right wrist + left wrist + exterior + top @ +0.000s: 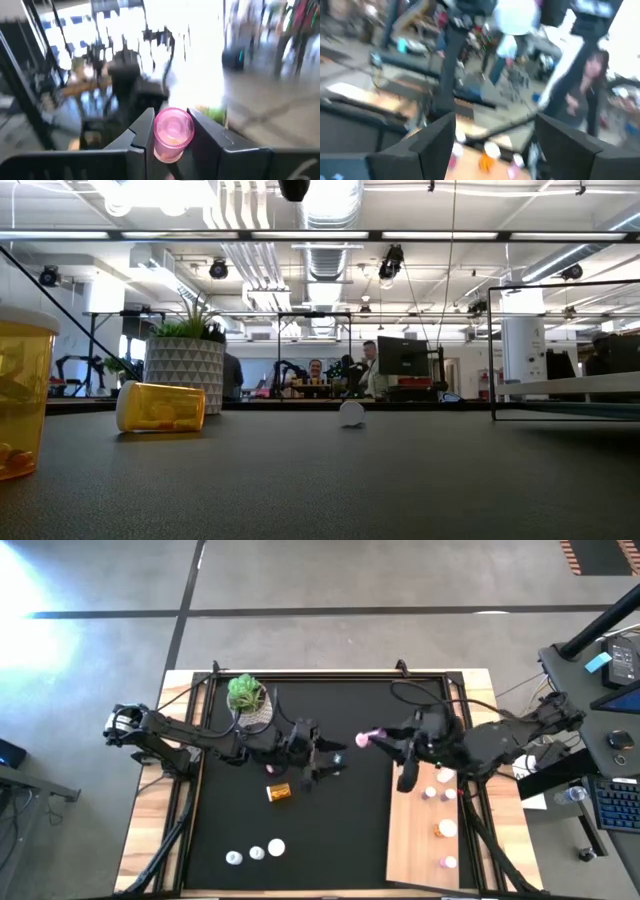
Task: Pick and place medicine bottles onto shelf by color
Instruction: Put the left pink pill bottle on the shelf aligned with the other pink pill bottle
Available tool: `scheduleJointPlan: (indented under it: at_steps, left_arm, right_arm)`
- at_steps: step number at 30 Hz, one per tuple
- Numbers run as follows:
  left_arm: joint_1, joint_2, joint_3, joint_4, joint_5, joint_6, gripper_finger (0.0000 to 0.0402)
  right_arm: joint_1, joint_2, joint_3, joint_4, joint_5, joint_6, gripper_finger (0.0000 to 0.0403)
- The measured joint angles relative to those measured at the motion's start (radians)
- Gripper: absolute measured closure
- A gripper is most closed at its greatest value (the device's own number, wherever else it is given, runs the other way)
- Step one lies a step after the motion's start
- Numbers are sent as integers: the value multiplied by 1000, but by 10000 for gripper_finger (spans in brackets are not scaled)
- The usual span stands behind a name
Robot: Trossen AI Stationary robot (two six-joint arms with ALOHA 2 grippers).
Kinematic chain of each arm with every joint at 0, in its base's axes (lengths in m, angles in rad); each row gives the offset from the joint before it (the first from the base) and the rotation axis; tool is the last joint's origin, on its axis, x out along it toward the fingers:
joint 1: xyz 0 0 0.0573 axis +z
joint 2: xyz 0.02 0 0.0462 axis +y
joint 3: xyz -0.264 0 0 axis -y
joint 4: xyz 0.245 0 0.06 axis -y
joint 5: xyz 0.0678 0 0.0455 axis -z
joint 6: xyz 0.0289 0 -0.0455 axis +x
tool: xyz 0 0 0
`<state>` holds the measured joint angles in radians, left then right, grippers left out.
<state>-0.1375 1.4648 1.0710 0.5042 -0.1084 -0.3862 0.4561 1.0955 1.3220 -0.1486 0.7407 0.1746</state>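
A: What is seen of the largest things?

B: A black mat [310, 810] is laid across the table. A pale wooden shelf [412, 840] is set flat along the mat's right side. A potted green plant [248, 698] stands near the mat's far left part.

A: How are the arms placed?

B: Both are stretched toward the middle of the mat. The left gripper [335, 762] is held over the mat's centre, and its fingers [435, 145] are seen spread apart in the left wrist view, with nothing gripped between them. The right gripper [372, 738] is held just beside the shelf's far left corner, close to the left gripper.

A: Is anything carried?

B: A pink bottle [172, 132] is clamped between the right fingers; in the right wrist view it is pinched from both sides, and in the high view it shows off the mat at the fingertips.

A: Where are the other medicine bottles?

B: An amber bottle [279, 792] is lying on its side on the mat, near the left gripper. Three white-capped bottles [256, 853] are lined up near the mat's front edge. Several bottles [444, 829], pink and orange among them, are already stood on the shelf. In the low view another amber bottle [22, 395] is seen upright at the picture's edge.
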Motion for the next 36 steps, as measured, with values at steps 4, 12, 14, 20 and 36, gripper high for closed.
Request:
scheduleJointPlan:
  at_steps: [4, 12, 14, 20, 36]
  left_arm:
    - [1, 34, 0, 202, -122, 2, 146]
    - [14, 152, 26, 732, -127, 8, 146]
    - [19, 172, 50, 802, -110, 7, 146]
    - [34, 185, 133, 791, -42, 1, 146]
    - [40, 185, 193, 749, 25, 0, 146]
  right_arm:
    - [23, 43, -29, 328, 29, -275, 319]
    - [26, 168, -30, 823, -26, -727, 319]
    - [26, 188, -30, 885, -41, -786, 319]
    - [19, 228, -16, 927, -41, -849, 319]
    - [14, 249, 85, 955, -86, -1010, 319]
